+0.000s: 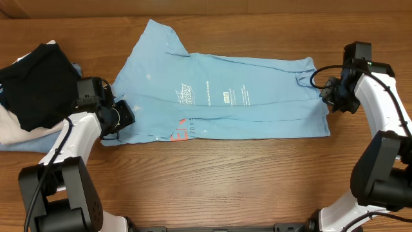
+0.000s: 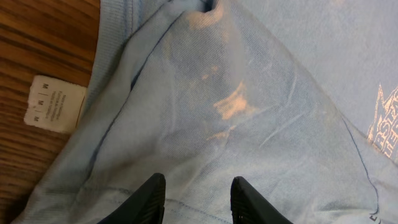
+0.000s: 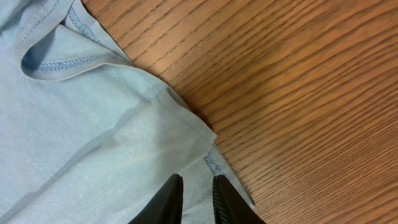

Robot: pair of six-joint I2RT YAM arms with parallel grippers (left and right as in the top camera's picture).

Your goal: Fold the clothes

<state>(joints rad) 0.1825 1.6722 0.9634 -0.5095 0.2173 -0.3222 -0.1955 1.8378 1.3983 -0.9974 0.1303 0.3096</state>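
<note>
On the light sky-blue cotton T-shirt [image 1: 219,96] we can make out a small white print [image 1: 187,95], too fine to read from overhead, and at the folded edge orange-red lettering [image 1: 181,134] showing an "E" above digits starting "201". Its white sewn-in tag [image 2: 53,104] seems to carry the letter "M" twice; its smaller lines are illegible.

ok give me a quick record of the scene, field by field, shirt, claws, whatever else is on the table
shirt: light blue, spread flat across the table, white print up
left claw: open, over the shirt's left end
right claw: at the shirt's right edge, fingers close together, grip unclear
black garment: left of the shirt
white label: lying on the wood at the shirt's edge
</note>
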